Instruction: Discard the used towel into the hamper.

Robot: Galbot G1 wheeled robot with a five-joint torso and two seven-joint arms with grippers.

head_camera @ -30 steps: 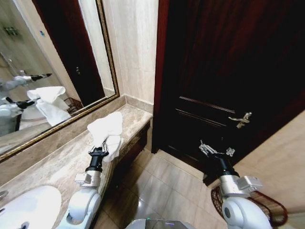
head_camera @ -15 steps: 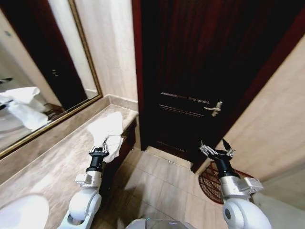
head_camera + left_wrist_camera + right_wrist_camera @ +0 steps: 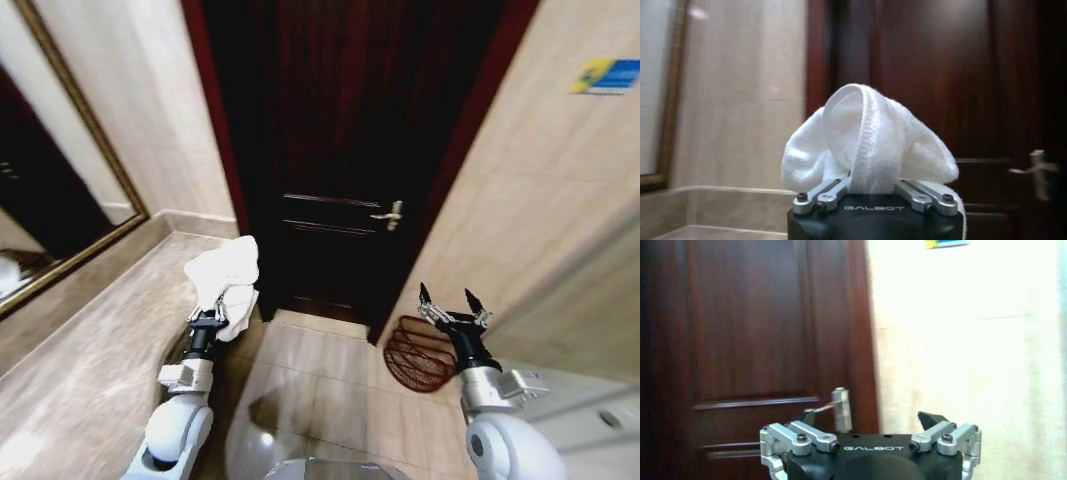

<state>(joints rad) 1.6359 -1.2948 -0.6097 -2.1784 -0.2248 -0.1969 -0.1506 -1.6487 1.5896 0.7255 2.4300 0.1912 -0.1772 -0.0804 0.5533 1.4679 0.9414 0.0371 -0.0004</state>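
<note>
Bathroom: stone vanity counter (image 3: 90, 350), framed mirror (image 3: 60, 190) (dark door (image 3: 330, 150) beyond).

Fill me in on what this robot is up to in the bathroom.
The robot is carrying a white towel clamped in its left gripper, held up in front of it over the end of the marble counter. The right gripper is open and empty, raised near the wall. The hamper, a dark red-brown wire basket, sits on the tiled floor by the dark wooden door, just beyond the right gripper. The towel is not yet in it.
</note>
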